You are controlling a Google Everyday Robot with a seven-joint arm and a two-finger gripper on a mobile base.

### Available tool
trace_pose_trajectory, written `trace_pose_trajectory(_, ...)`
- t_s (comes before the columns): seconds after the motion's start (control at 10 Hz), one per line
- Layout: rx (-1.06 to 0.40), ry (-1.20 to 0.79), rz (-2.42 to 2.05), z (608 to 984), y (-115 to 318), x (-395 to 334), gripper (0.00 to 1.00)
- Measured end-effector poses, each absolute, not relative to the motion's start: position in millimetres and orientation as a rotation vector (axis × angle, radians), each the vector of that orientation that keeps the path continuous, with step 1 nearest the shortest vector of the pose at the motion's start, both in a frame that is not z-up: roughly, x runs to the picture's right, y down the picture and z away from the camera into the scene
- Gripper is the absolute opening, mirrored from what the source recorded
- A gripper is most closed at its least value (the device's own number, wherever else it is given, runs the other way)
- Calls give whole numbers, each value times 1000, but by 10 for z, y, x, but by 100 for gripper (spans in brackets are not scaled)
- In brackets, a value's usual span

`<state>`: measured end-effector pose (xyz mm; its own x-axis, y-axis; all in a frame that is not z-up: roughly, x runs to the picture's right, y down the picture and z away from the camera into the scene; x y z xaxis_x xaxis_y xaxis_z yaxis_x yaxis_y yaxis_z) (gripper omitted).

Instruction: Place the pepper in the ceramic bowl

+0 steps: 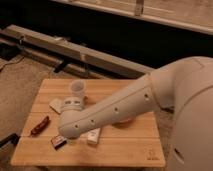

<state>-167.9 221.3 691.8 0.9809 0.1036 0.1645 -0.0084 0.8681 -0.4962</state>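
Closest to me, the robot's big pale arm (115, 107) comes in from the R and slopes down to the L over the bench (125, 147), covering most of its middle. Its rounded end sits low over the front-L part of the wood.

Just under that end, near the front edge, lie a dark bar (58, 141) w/ an orange stripe and, beside it to the R, a white bottle (93, 136). They're close together but not touching.

A bit further back on the L edge is the pepper (40, 126): slim, dark red-brown, lying flat on the wood at a slant. Nothing is touching it.

The hand (72, 104) shows only as a white stub w/ a dark band poking up behind the arm, btwn the pepper's side and the cup. The rest is hidden, so can't tell if it's apart or together.

The ceramic bowl (124, 121) is almost wholly behind the arm. Only an orange sliver of rim peeks out below it, R of centre and well apart from the pepper.

Further back are a flat white piece (56, 105), L of the hand, and a small translucent cup (77, 89), upright, just behind the hand.

Beyond the bench a long metal rail (75, 50) runs along the floor in front of a dark wall
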Motion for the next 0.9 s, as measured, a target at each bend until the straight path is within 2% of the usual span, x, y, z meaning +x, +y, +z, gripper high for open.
trace_pose_trajectory(0.5,-517,-273,-77,6929,2280,-2491,65)
trace_pose_trajectory(0.9,-517,-273,-75,6932,2276,-2486,65)
